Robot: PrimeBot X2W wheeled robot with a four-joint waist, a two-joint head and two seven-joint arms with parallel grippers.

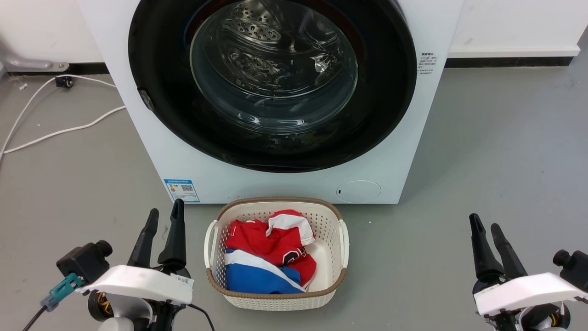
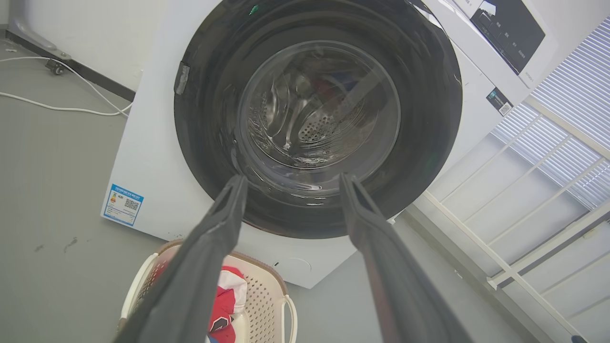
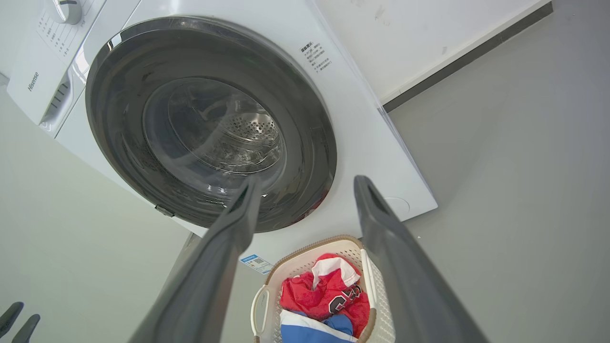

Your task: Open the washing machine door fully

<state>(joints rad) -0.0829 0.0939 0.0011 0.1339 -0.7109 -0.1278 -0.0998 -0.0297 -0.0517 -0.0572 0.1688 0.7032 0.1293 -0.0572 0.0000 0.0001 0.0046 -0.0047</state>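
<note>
Reaching for the small grey tab on the door's left rim looks like the sound first move. The washing machine door sits shut, flush in the white machine's front, straight ahead of the robot. The left tool and right tool both hang low with fingers parted, grasping nothing, well apart from the door. The left tool is nearer the tab (the hinge is presumably on the far side, though I cannot see it), so hook there and pull in an arc rather than straight back. A basket of clothes stands just before the machine, below the door's lower edge, and the swing should pass above it. Bare floor lies to either side, and a white cable trails at the left.
</note>
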